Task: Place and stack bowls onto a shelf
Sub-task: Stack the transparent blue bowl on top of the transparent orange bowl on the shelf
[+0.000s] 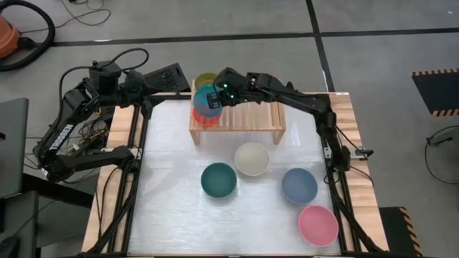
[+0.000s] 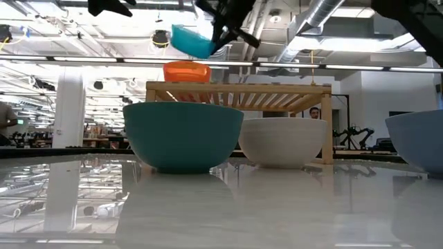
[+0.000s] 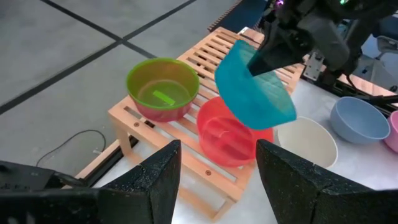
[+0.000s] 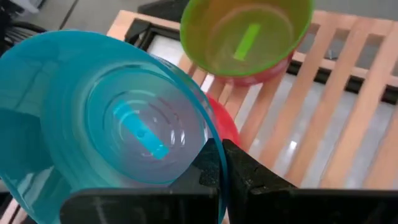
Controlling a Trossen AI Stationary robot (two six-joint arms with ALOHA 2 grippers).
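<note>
The cyan bowl [image 3: 255, 87] hangs tilted above the left end of the wooden shelf [image 1: 247, 118], with my right gripper [image 4: 222, 167] shut on it. Right below it an orange-red bowl [image 3: 227, 138] stands on the slats. Behind that, a lime green bowl [image 3: 163, 87] sits nested in a magenta bowl [image 3: 155, 112] at the shelf's far left corner. My left gripper [image 3: 217, 177] hovers open and empty off the shelf's left side, high above the table. My right gripper pinches the cyan bowl's rim [image 4: 208, 134] with one finger inside the bowl and one outside. The fingers slant down from the table's right. The bowl is lifted clear [image 2: 192, 41], tipped partway with its opening still mostly upward, just above the orange-red bowl.
On the table in front of the shelf stand a dark teal bowl [image 1: 218, 180], a cream bowl [image 1: 252, 158], a slate blue bowl [image 1: 299, 185] and a pink bowl [image 1: 318, 224]. The middle and right of the shelf's slats [image 1: 258, 115] are bare.
</note>
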